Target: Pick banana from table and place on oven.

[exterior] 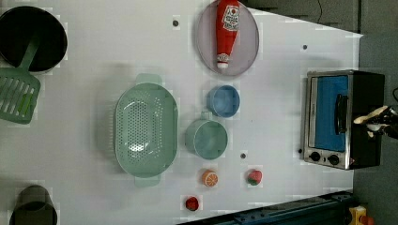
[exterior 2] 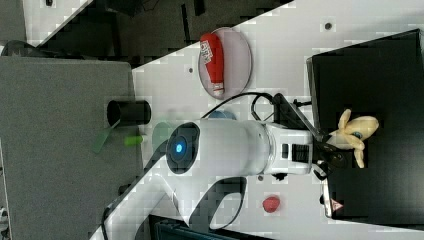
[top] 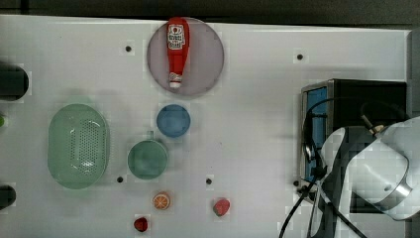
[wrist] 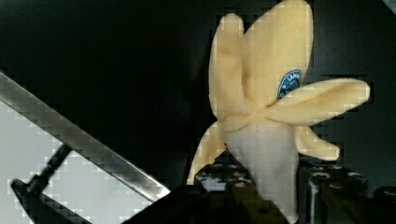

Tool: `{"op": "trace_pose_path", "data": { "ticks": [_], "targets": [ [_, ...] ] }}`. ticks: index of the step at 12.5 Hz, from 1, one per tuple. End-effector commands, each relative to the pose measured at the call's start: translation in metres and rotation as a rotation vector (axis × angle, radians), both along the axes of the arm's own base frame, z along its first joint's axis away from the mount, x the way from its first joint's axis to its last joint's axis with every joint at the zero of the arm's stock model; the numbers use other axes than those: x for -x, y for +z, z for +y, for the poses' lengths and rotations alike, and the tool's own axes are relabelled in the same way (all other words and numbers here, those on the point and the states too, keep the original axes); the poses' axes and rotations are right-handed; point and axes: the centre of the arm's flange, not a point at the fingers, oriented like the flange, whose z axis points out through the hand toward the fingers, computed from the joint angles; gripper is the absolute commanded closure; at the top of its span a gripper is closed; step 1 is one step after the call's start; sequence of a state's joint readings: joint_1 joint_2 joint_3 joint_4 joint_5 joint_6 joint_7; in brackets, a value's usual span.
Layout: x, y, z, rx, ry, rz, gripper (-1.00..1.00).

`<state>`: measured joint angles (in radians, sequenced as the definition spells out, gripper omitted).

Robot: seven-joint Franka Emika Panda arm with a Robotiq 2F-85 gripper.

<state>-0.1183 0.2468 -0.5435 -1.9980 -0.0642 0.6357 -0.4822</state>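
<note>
Right view, item one: we record the peeled plush banana [exterior 2: 356, 131], pale yellow with a blue sticker, lying over the black top of the toaster oven [exterior 2: 380, 80], its white flesh end caught in the gripper [exterior 2: 327, 146], whose fingers are closed narrowly on it. Wrist view: we note the banana [wrist: 261, 116] against the dark oven top, peel flaps splayed. Top view: ketchup bottle [top: 177, 49] on grey plate [top: 205, 59]; white table [top: 257, 124].
</note>
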Motion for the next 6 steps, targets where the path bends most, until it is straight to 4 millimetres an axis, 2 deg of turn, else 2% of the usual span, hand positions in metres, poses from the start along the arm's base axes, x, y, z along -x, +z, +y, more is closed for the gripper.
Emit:
{"op": "trace_pose_path", "data": {
  "ticks": [1,4,6],
  "targets": [
    [-0.016,0.038,0.007,0.018,0.057,-0.091,-0.24],
    [-0.017,0.044,0.007,0.026,0.062,-0.096,-0.93],
    [-0.027,0.061,0.015,0.045,0.106,-0.101,-1.00]
  ]
}}
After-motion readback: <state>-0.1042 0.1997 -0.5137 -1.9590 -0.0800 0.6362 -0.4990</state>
